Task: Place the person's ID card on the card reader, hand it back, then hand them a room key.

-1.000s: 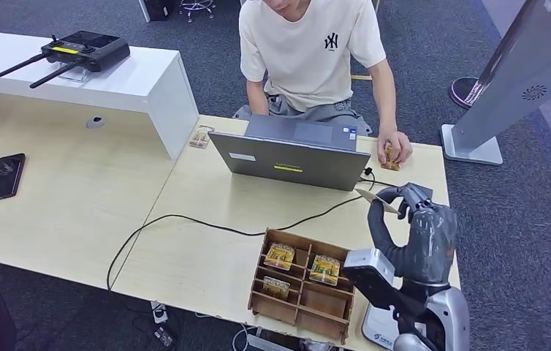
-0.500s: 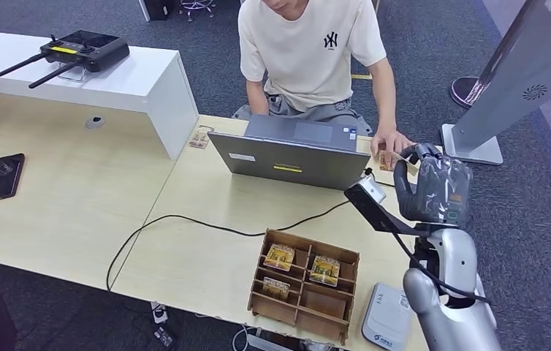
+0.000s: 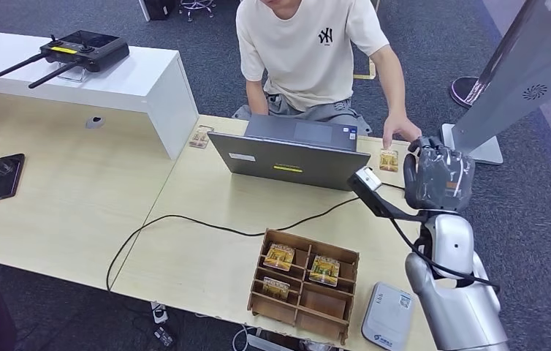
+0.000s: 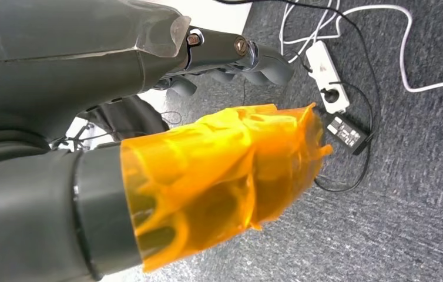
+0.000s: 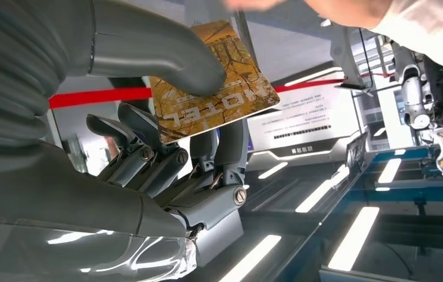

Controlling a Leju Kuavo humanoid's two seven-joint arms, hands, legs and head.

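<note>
My right hand (image 3: 437,175) is raised over the table's far right corner, in front of the person. In the right wrist view this hand (image 5: 148,176) pinches a brown room key card (image 5: 213,82) printed HOTEL between thumb and fingers. The person's hand (image 3: 400,131) hovers just beyond my hand, and its fingers (image 5: 348,9) reach in near the card without touching it. A second brown card (image 3: 389,159) lies flat on the table by the laptop. The white card reader (image 3: 387,316) sits at the near edge. My left hand (image 4: 237,56) hangs over the floor, holding nothing.
A wooden compartment tray (image 3: 335,300) with several key cards stands beside the reader. A grey laptop (image 3: 291,157) with a black cable (image 3: 207,227) occupies the table's far middle. A kiosk base (image 3: 470,146) stands right of the table. A power strip (image 4: 328,76) lies on the carpet.
My right arm moved from beside the tray and swung toward the person, carrying the key card. The person's hand drew back to the edge of the card on the table.
</note>
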